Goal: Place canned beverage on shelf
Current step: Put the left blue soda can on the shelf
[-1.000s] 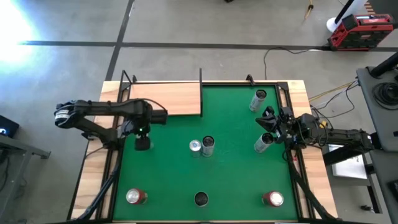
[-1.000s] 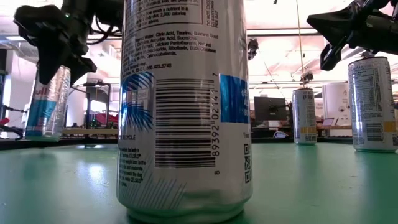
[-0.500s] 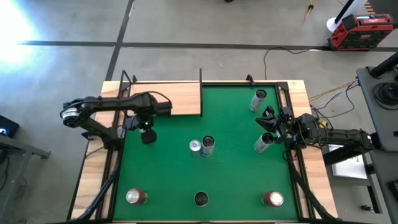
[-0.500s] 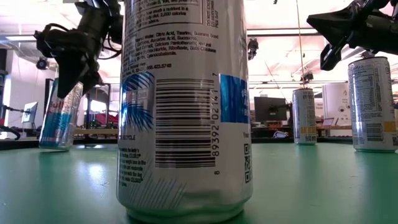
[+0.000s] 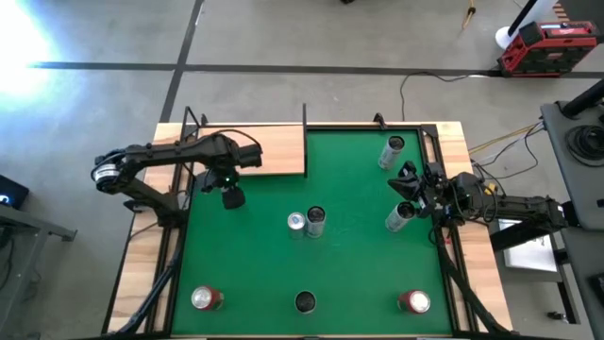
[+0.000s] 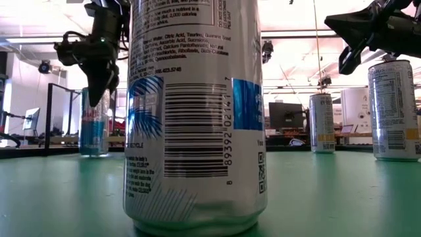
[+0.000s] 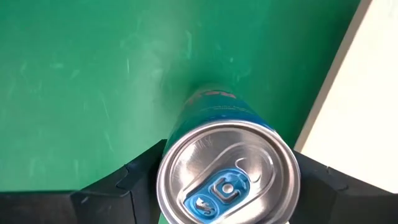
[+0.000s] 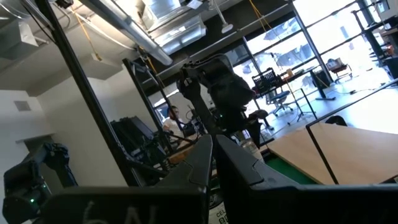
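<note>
A slim blue-and-silver canned beverage (image 6: 94,125) stands upright under my left gripper (image 5: 231,195), which is shut on its top; the left wrist view looks down on the can's lid (image 7: 227,180). It is over the green mat (image 5: 359,274), just on the near side of the shelf (image 5: 250,149), a light-wood board with thin black rods at the table's far left. The board's edge (image 7: 367,93) shows beside the can. My right gripper (image 5: 408,184) waits shut at the table's right edge, raised off the mat. My left gripper pinches the can's top end between its two fingers (image 7: 140,183), one on each side just under the rim (image 7: 163,186). The fingers come from above, pointing down. The can hangs upright below them, its base low over the mat; whether it touches the mat I cannot tell.
Other cans stand on the mat: two together in the middle (image 5: 307,221), two by the right arm (image 5: 393,151) (image 5: 400,217), and three along the near edge (image 5: 206,298) (image 5: 306,302) (image 5: 413,302). The middle near-edge can (image 6: 197,112) fills the low view.
My left gripper has carried the can toward the table's far edge and a little to the right, closer to the shelf board. The can hung tilted a second ago and now stands upright. The gripper has stayed shut on it.
</note>
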Action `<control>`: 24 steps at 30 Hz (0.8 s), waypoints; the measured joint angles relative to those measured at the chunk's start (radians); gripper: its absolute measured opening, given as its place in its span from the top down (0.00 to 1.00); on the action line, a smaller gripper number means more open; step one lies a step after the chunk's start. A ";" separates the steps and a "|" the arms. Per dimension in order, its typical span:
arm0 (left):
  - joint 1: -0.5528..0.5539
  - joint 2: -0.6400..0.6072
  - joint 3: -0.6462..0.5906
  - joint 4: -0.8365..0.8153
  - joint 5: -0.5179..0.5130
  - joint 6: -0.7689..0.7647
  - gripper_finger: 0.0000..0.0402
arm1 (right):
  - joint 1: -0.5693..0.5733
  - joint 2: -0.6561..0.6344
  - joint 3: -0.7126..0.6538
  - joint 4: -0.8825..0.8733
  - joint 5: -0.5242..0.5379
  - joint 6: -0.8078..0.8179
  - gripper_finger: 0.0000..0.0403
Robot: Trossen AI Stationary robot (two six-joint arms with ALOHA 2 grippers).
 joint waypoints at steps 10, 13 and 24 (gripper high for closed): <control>0.000 0.000 -0.026 0.021 0.007 0.000 0.41 | 0.000 0.000 0.000 0.000 0.000 0.000 0.97; -0.002 -0.002 -0.031 0.021 0.007 0.011 0.41 | 0.000 0.000 0.000 0.000 0.000 0.000 0.97; -0.002 -0.002 -0.034 0.018 -0.133 0.279 0.24 | 0.000 0.000 0.000 0.000 0.000 0.000 0.97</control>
